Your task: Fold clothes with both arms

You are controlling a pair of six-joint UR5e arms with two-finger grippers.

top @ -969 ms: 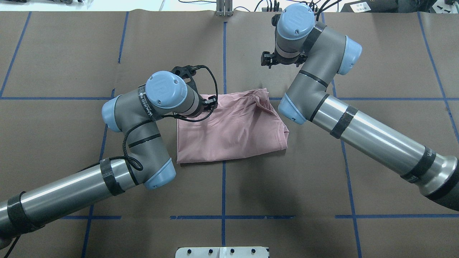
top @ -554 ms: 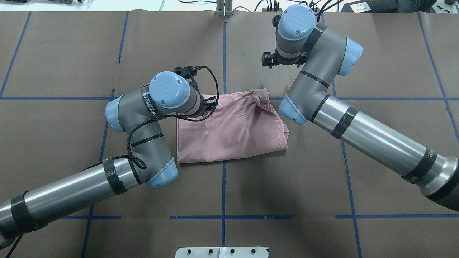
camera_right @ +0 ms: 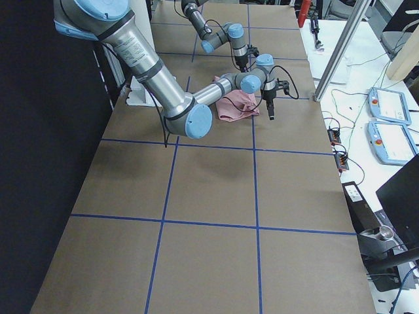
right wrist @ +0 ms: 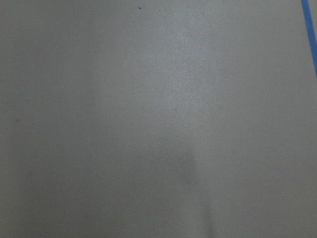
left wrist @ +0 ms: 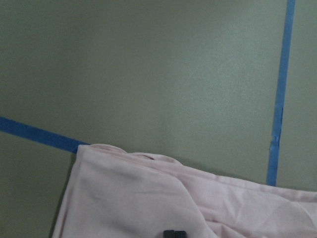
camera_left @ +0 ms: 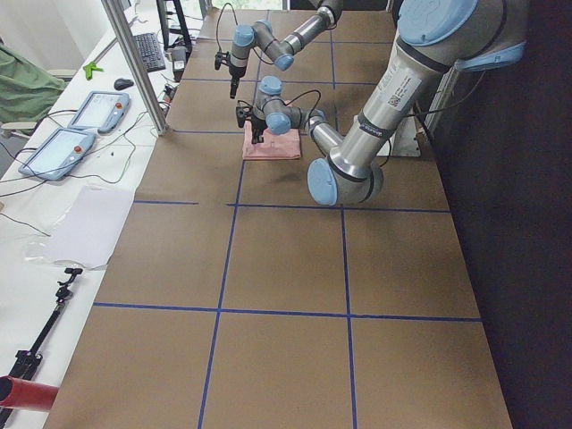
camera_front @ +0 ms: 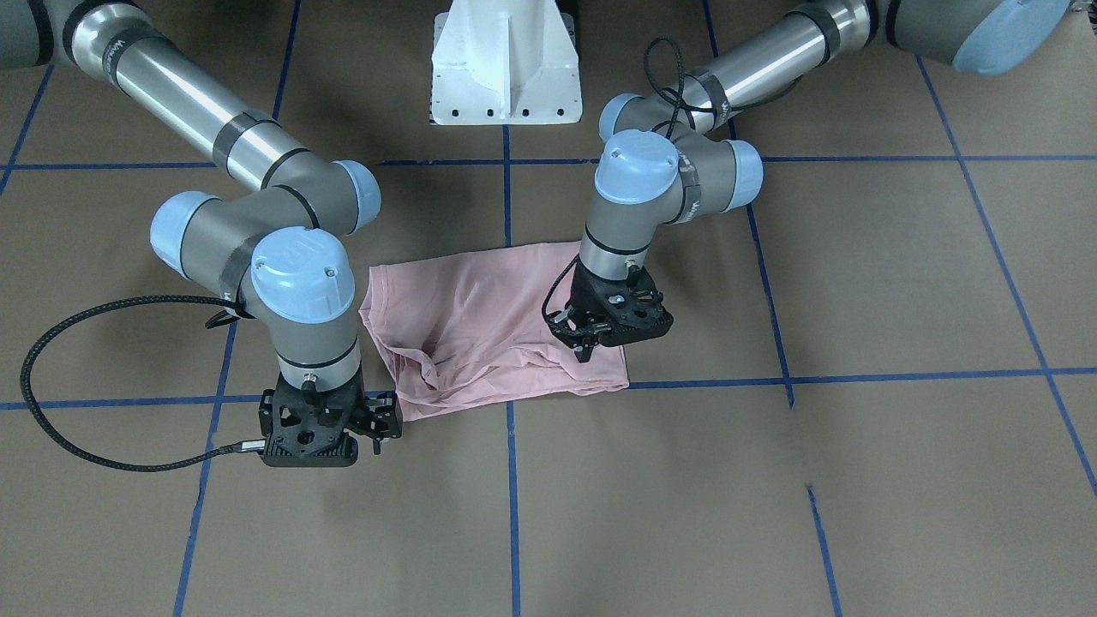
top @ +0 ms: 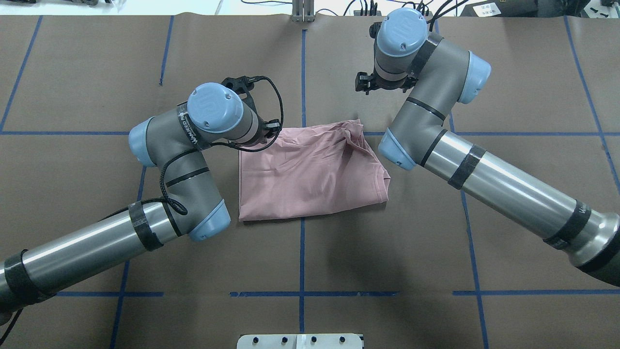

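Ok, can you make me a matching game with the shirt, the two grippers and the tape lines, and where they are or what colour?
Things:
1. shirt
2. left gripper
3. right gripper
4. tape lines

Matches:
A. blue
B. over the bare table, off the shirt
C. pink
D. over the shirt

Pairs: 1-C, 2-D, 3-B, 4-A.

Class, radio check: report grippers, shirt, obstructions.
Left gripper shut, over edge of pale pink T-shirt. Right gripper beside it, state unclear. Shirt folded, one corner rumpled. Nothing blocking.
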